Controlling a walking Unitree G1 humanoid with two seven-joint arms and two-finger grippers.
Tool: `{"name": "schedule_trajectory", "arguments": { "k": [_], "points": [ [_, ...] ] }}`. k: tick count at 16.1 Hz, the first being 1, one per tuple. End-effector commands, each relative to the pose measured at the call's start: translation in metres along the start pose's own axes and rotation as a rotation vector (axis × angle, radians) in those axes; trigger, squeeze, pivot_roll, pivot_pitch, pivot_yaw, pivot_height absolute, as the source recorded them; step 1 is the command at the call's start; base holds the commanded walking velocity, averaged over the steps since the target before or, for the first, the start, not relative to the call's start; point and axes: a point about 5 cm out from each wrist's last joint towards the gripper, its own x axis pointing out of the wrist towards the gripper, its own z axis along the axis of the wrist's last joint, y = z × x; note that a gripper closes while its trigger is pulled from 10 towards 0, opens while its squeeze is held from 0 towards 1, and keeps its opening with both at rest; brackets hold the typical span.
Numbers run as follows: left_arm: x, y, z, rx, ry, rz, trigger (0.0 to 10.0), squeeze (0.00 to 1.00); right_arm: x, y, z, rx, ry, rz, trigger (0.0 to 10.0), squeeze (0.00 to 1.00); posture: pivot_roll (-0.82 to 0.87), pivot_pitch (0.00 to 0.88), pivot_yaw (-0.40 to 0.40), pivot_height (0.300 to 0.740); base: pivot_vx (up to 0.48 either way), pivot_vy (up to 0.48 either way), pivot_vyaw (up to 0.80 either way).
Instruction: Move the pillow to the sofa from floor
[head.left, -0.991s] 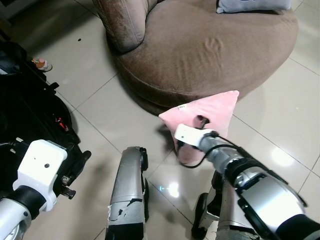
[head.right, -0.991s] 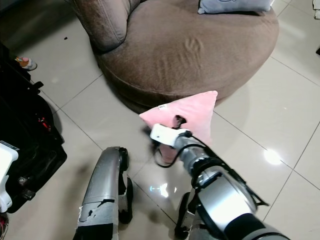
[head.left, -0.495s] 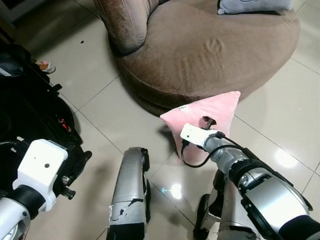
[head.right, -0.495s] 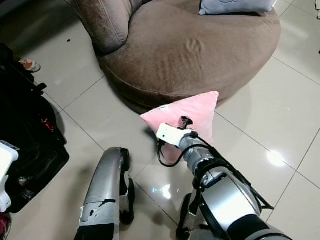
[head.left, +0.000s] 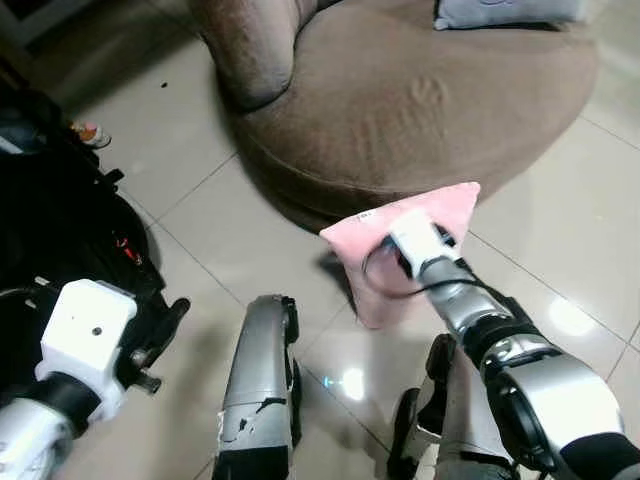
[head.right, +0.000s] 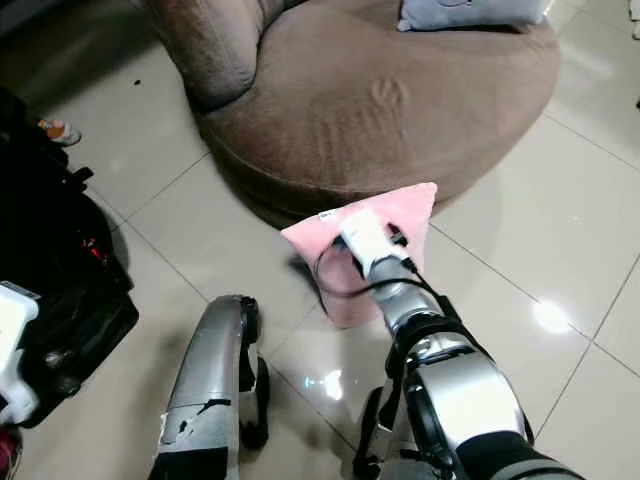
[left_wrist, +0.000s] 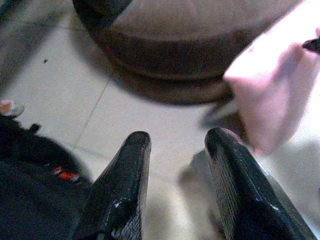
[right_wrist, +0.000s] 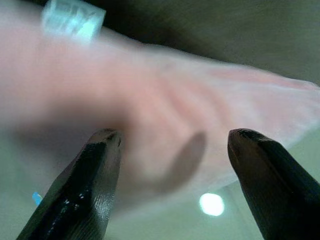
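Reaching toward the pink pillow (head.left: 415, 250) with the right gripper (right_wrist: 167, 150); in the right wrist view the two black fingers stand wide apart with pillow fabric between and ahead of them, nothing clamped. Whether the tips touch the fabric cannot be told (blur).

Pillow position: on the tiled floor (head.left: 230, 220), propped up on edge, just beside the front curve of the brown round sofa (head.left: 420, 100), not on the seat.

Progress, as judged: approach near complete; grasp, lift and placement on the seat all remain.

Left gripper (left_wrist: 175, 180): fingers spread, empty, held high above the floor, well apart from the pillow.

Surroundings: grey cushion (head.left: 505, 12) at the far edge of the sofa seat, most of the seat bare; black luggage-like object (head.left: 60, 230) on the robot's left, off the likely path. The sofa's front rim stands between pillow and seat, so the lift must clear it
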Motion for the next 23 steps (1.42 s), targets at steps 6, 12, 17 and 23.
{"name": "schedule_trajectory", "arguments": {
  "k": [6, 12, 17, 23],
  "points": [
    [0.067, -0.024, -0.020, -0.046, -0.060, -0.019, 10.0, 0.00, -0.032, -0.009, -0.050, 0.292, -0.060, 0.027, 10.0, 0.00, 0.09, 0.162, 0.003, 0.554, 0.000, 0.000, 0.00],
    [0.101, -0.031, -0.034, -0.104, -0.079, 0.025, 10.0, 0.00, -0.065, -0.016, -0.073, 0.328, -0.009, -0.023, 10.0, 0.00, 0.00, 0.132, 0.019, 0.554, 0.087, 0.000, 0.00],
    [0.114, -0.032, -0.040, -0.106, -0.098, 0.034, 10.0, 0.00, -0.070, -0.020, -0.067, 0.328, 0.017, -0.038, 10.0, 0.00, -0.02, 0.122, 0.018, 0.554, 0.292, 0.000, 0.00],
    [0.113, -0.034, -0.041, -0.117, -0.114, 0.036, 10.0, 0.00, -0.073, -0.014, -0.063, 0.285, 0.031, 0.001, 10.0, 0.00, -0.01, 0.124, 0.007, 0.554, 0.296, 0.000, 0.00]
  ]
}}
